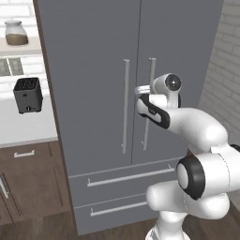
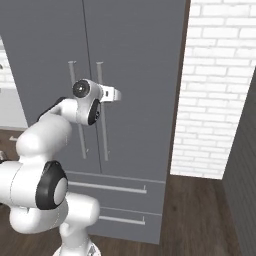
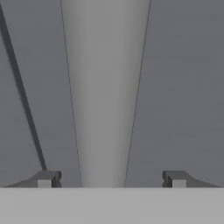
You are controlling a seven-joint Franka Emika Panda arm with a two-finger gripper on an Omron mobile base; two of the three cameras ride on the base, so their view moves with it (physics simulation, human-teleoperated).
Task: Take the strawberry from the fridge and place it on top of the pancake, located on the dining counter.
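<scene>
Nearest, the gripper (image 3: 109, 178) has its fingers spread w/ the right door's handle (image 3: 105, 96) between them, not yet pinched. Beyond it the fridge (image 1: 93, 93) is shut, so the strawberry isn't visible, presumably inside. Judging by this, task's barely begun: opening, pick & placing all left.

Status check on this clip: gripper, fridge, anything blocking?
Gripper open, fingers either side of a door handle, not closed on it. Fridge doors shut, both drawers shut. Nothing in the way.
</scene>
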